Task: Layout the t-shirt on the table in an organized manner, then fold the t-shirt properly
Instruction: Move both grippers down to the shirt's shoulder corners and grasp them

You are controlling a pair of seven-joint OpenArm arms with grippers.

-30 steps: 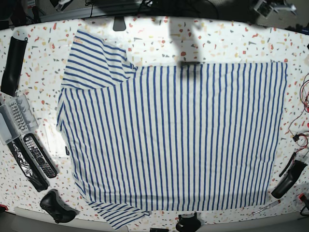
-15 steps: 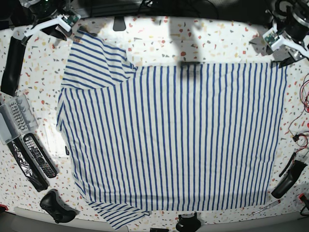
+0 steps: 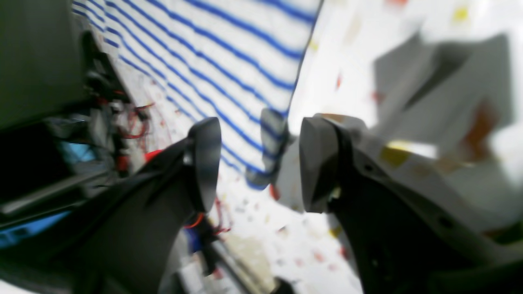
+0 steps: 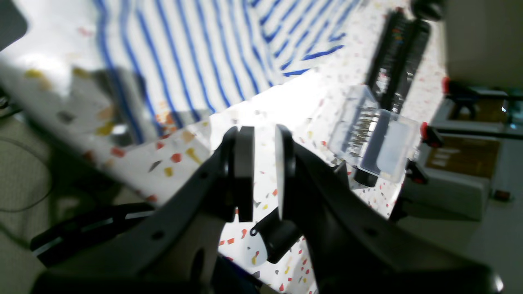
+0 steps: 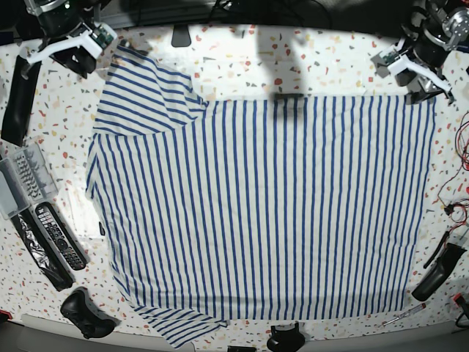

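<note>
— Around the t-shirt (image 5: 264, 205)?
— Spread flat mid-bench (image 5: 242, 66); clear case (image 5: 22, 180), remotes (image 5: 58, 236) beside its sleeve side, red wires (image 5: 456, 205) opposite. Nothing lying on the cloth.
— Claws?
— Left claw (image 3: 253, 163) partly open over the shirt's corner, empty. Right claw (image 4: 263, 171) nearly closed, gripping nothing, by the far sleeve.
— Versus earlier?
— Absent a second ago; now both at the far corners.

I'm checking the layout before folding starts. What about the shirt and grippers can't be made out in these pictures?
- Base view: both grippers are too small to judge their jaws.
- Left wrist view: blurred; whether the left gripper touches the shirt corner is unclear.
- Right wrist view: the table near the sleeve is blurred.
</note>
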